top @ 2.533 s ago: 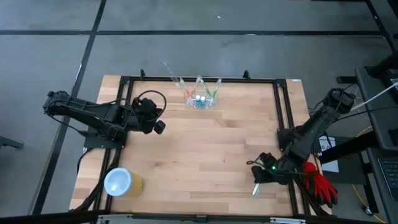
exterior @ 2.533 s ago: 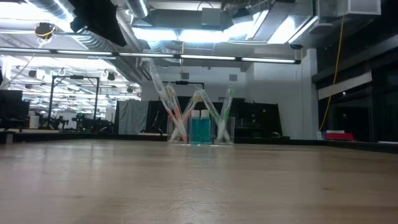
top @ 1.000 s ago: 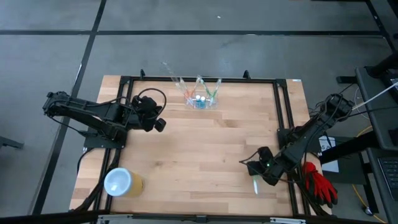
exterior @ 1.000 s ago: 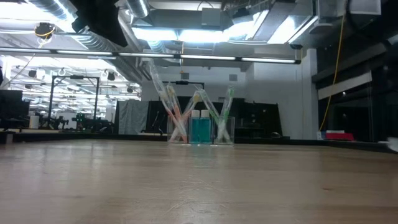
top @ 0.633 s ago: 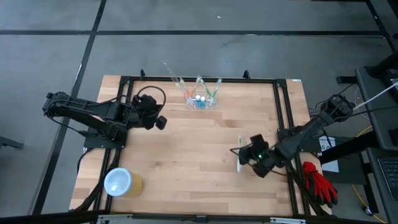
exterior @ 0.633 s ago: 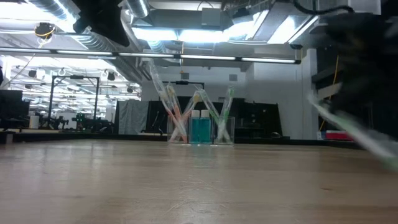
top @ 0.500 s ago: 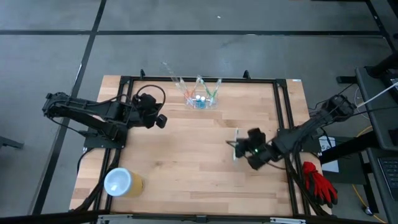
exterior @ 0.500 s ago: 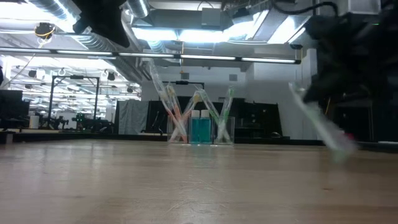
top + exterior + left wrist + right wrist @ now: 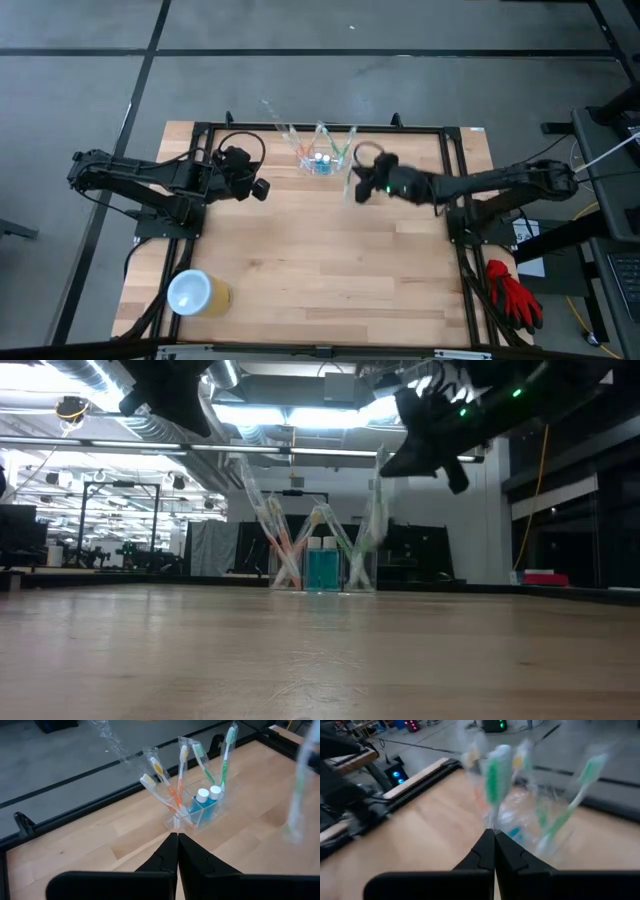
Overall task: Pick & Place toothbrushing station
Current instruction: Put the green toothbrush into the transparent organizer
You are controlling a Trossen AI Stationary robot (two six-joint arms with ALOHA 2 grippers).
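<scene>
Room: large workshop hall with ceiling lights and dark equipment, seen behind the table in the low view.
Surface: pale wooden worktop (image 9: 330, 250) inside a black frame.
Station: small clear plastic toothbrush holder (image 9: 322, 160) stands at the middle of the worktop's far edge, holding wrapped toothbrushes that fan outward and two blue, white-capped tubes.
Right end effector (image 9: 356, 188): fingers closed on a green-and-white wrapped toothbrush (image 9: 354, 172), held above the worktop just beside the holder, on the right-edge side.
Left end effector (image 9: 260, 189): fingers shut together and holding nothing; it hovers near the far left part of the worktop, apart from the holder.
Key relation: holder lies just toward the far edge and slightly toward the left edge from the right end effector, which is the nearer arm; the held brush's long axis runs roughly upright, about in line with the holder's openings.
Step, judged: carrying the brush in for placement; what remains looks like a short shift over the holder and then a lowering.
Risk, judged: the fanned brushes crowd the openings, so the incoming brush could catch on a wrapper.
Low view adds: held brush hangs near vertical, close beside the rightmost brush in the holder.
Left wrist view adds: the holder's contents show clearly; the held brush shows only as a blur at the side.
Right wrist view: smeared, showing the green brush before the holder.
Elsewhere: yellow cup with white top (image 9: 196, 293) lies near the left near corner; a red glove (image 9: 513, 297) lies off the right edge.
</scene>
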